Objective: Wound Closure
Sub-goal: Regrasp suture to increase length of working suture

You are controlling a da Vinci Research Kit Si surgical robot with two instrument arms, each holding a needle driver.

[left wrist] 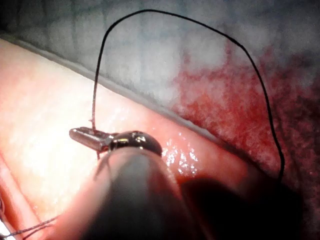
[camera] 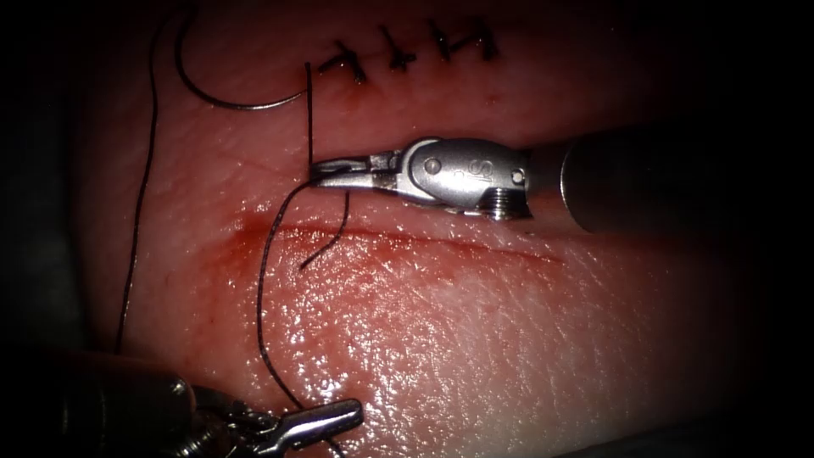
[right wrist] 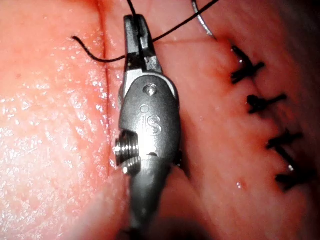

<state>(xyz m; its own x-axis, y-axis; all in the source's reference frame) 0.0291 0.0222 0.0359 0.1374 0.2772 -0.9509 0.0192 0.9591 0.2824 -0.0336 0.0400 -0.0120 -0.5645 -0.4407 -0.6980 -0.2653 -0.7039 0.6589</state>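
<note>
We look down on a slab of pink tissue [camera: 509, 339] with a thin reddish cut [camera: 424, 242] running across it from left to right. Farther back sits a second line, closed by a row of dark stitches [camera: 407, 51].

The right tool [camera: 326, 172] enters from the right, its thick shaft level and its silver wrist straight, with the tip just behind the left part of the cut. Its two jaws are pressed together on the black thread [camera: 264, 280]. The right wrist view shows the same pinch near the tip of the right tool [right wrist: 136, 27], with strands showing on both sides. From behind the jaws one strand rises straight toward the leftmost stitch, its far end loose. A short loose end [camera: 326, 246] drops across the cut and lies on the tissue.

The curved needle [camera: 222, 89] rests free on the tissue at the upper left, held by neither tool and not in the tissue. We judge it has been parked there, clear of the work.

The left tool [camera: 326, 416] comes in low from the bottom left, lying nearly flat with its tip pointing right. A long strand sweeps down from the right tool to this tip. In the left wrist view, thread crosses the slim jaws of the left tool [left wrist: 87, 136], which look pressed together on it. From there a wide loop arcs over the red-stained cloth [left wrist: 225, 100] beside the tissue.
</note>
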